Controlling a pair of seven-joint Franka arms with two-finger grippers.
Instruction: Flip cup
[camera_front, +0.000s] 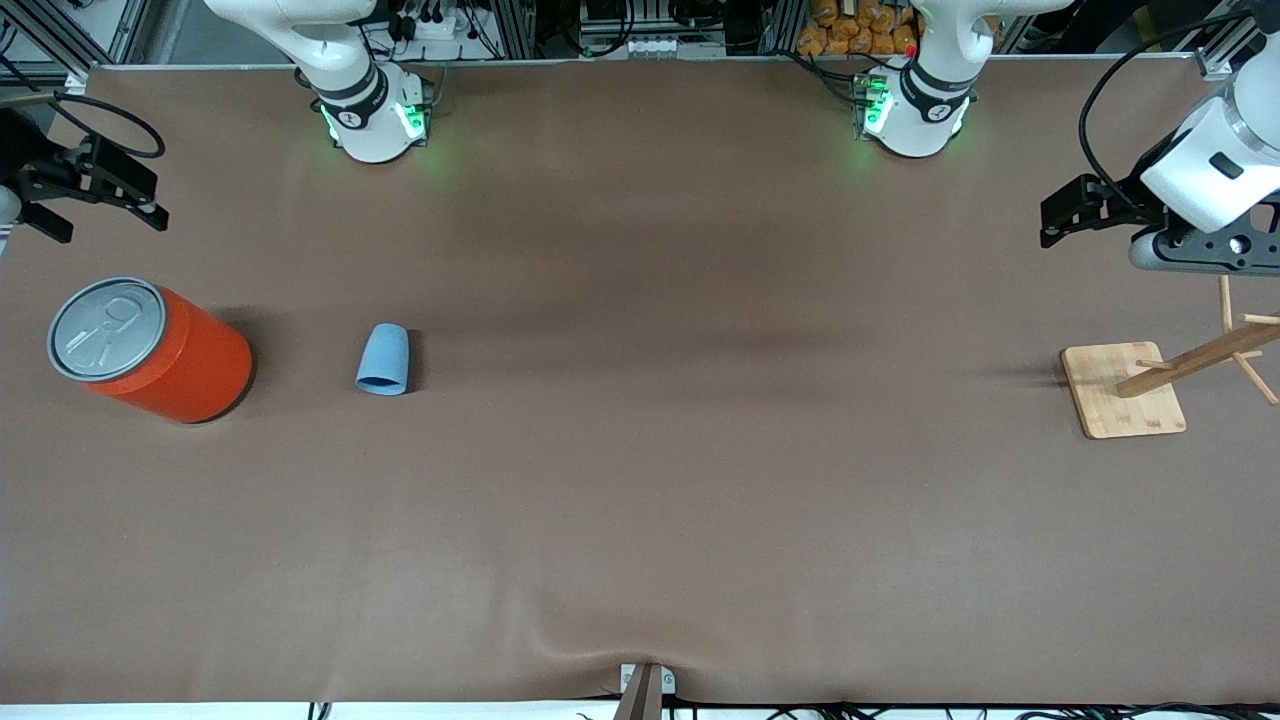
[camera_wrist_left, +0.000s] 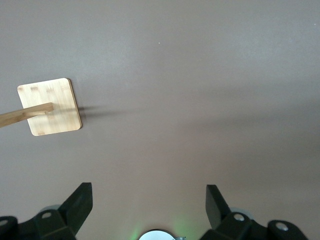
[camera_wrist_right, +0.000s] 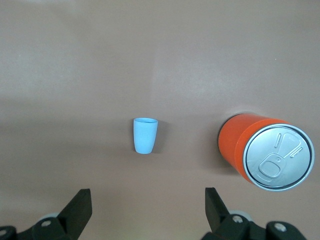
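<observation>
The small light-blue cup (camera_front: 382, 360) lies on its side on the brown table, its mouth turned toward the front camera, beside the orange can. It also shows in the right wrist view (camera_wrist_right: 145, 135). My right gripper (camera_front: 108, 215) hangs open and empty in the air over the right arm's end of the table, above the can and apart from the cup; its two dark fingers frame bare table (camera_wrist_right: 148, 200). My left gripper (camera_front: 1075, 215) hangs open and empty over the left arm's end of the table (camera_wrist_left: 149, 197), above the wooden stand.
A large orange can (camera_front: 150, 350) with a grey pull-tab lid (camera_wrist_right: 265, 152) stands upright beside the cup. A wooden peg stand on a square bamboo base (camera_front: 1122, 390) stands at the left arm's end (camera_wrist_left: 49, 106).
</observation>
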